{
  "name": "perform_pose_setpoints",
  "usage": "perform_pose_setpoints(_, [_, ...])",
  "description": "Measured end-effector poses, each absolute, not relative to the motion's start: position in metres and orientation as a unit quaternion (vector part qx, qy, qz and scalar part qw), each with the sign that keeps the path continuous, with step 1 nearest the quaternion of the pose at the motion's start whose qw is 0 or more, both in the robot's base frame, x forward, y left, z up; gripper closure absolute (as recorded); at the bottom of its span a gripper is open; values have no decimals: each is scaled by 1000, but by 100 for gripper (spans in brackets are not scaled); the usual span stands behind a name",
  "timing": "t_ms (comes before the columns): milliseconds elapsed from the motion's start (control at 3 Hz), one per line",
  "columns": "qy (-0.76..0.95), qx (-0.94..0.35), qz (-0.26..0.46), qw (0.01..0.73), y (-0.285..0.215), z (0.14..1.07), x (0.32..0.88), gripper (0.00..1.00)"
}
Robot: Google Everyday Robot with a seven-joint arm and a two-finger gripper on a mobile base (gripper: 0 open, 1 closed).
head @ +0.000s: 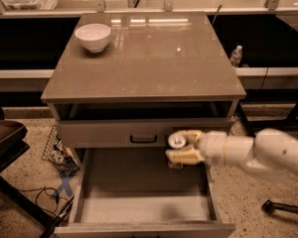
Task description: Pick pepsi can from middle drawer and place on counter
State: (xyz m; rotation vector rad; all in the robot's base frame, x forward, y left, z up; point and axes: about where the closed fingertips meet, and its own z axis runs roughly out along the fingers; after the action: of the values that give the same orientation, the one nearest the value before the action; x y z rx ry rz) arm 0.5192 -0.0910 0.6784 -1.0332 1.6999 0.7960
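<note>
The pepsi can [177,141] shows its silver top, and its dark body is mostly hidden between the fingers. My gripper [174,146] is shut on the can from the right. It holds the can raised above the back right of the open middle drawer [139,195], level with the closed drawer front above. The drawer floor is bare. The counter [159,58] is the glossy slab on top of the cabinet, above and behind the gripper.
A white bowl [93,36] sits at the counter's back left. The upper drawer front with a dark handle [143,139] is just left of the can. A dark chair [2,138] and cables lie at the left. A water bottle [236,56] stands behind right.
</note>
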Motion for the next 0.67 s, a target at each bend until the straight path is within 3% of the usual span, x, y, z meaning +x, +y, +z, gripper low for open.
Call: perform_pose_setpoints(667, [738,-385,249,495,-112,818,538,100])
